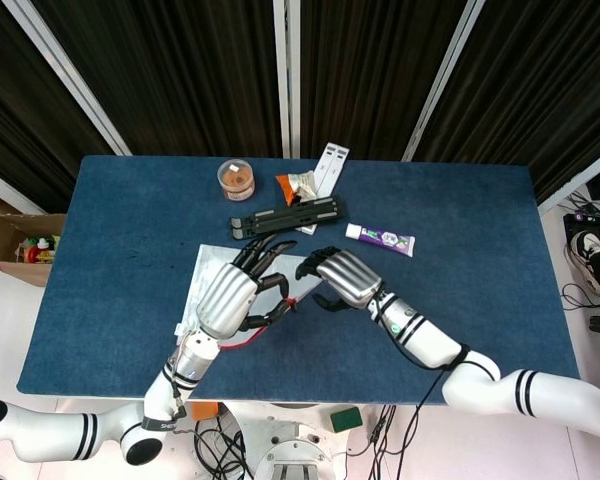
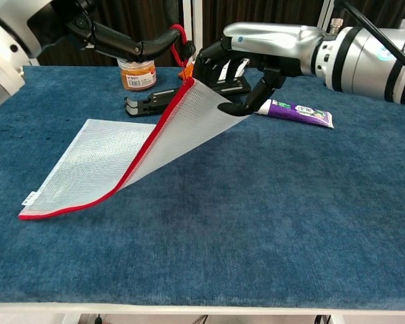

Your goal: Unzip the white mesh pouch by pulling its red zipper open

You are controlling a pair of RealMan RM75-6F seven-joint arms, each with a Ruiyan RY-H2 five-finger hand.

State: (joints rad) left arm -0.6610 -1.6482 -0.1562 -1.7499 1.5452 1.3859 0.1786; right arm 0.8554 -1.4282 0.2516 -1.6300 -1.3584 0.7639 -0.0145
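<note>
The white mesh pouch (image 2: 101, 158) has one end lifted off the blue table (image 2: 270, 223); its red zipper edge (image 2: 150, 146) runs up to the raised corner. My left hand (image 2: 111, 40) pinches the red zipper pull (image 2: 181, 35) and holds it high. In the head view the left hand (image 1: 232, 296) covers most of the pouch (image 1: 206, 272). My right hand (image 2: 266, 42) is at the raised corner, with fingers behind the mesh and thumb in front of it, spread apart. It also shows in the head view (image 1: 342, 279). Whether it touches the mesh is unclear.
Behind the pouch lie a black folded stand (image 1: 285, 217), a clear-lidded jar (image 2: 136, 73), a snack packet (image 1: 298, 184) and a white strip (image 1: 330, 165). A toothpaste tube (image 2: 295, 112) lies to the right of my right hand.
</note>
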